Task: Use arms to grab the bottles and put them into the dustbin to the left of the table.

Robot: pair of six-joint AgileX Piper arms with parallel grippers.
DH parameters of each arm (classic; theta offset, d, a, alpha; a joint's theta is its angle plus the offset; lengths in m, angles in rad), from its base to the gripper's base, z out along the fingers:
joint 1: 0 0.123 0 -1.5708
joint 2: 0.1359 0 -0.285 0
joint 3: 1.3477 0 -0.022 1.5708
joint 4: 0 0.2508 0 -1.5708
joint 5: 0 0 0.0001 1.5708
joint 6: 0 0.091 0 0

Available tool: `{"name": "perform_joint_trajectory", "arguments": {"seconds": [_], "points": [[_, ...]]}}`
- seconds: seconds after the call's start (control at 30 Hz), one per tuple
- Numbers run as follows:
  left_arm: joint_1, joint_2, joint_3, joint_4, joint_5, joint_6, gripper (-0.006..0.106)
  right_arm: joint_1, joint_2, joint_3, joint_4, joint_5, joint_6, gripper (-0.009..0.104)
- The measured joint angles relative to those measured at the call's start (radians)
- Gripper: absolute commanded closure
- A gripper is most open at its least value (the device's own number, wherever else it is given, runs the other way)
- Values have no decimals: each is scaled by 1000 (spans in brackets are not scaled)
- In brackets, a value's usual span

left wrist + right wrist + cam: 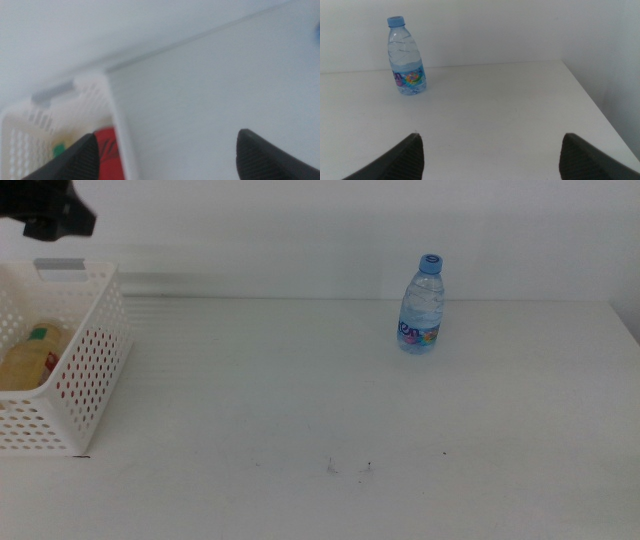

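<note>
Already inside the dustbin [95, 350]: yellow tea bottle [28, 358], red can [107, 150] (both grippers [165, 150] [490, 150] gaping, empty).

water bottle [406, 56] label with colourful print, lettering too small to read, no other legible text

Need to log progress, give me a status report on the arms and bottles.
Left gripper open, empty, above dustbin. Right gripper open, waiting. Tea bottle and red can binned. Water bottle upright on table, nothing near it.
</note>
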Motion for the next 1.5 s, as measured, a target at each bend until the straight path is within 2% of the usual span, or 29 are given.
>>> {"name": "perform_joint_trajectory", "arguments": {"seconds": [0.13,0.33,0.43,0.67,1.1,1.17,1.27,1.33,1.4,1.5], "points": [[-48,-164,108,-97,-78,65,7,0,0,0,0,0,0,5],[-86,-352,307,-336,-177,247,7,0,0,0,0,0,0,5],[-122,-431,397,-397,-226,288,7,0,0,0,0,0,0,5],[-195,-531,485,-422,-286,304,7,0,0,0,0,0,0,5],[-195,-533,485,-445,-314,304,7,0,0,0,0,0,0,5],[-202,-526,467,-422,-284,274,7,0,0,0,0,0,0,5],[-248,-511,435,-264,-232,92,7,0,0,0,0,0,0,5],[-311,-507,424,-121,-219,-44,7,0,0,0,0,0,0,5],[-375,-505,423,-40,-235,-111,7,0,0,0,0,0,0,5],[-450,-505,421,23,-276,-181,7,0,0,0,0,0,0,5]]}}
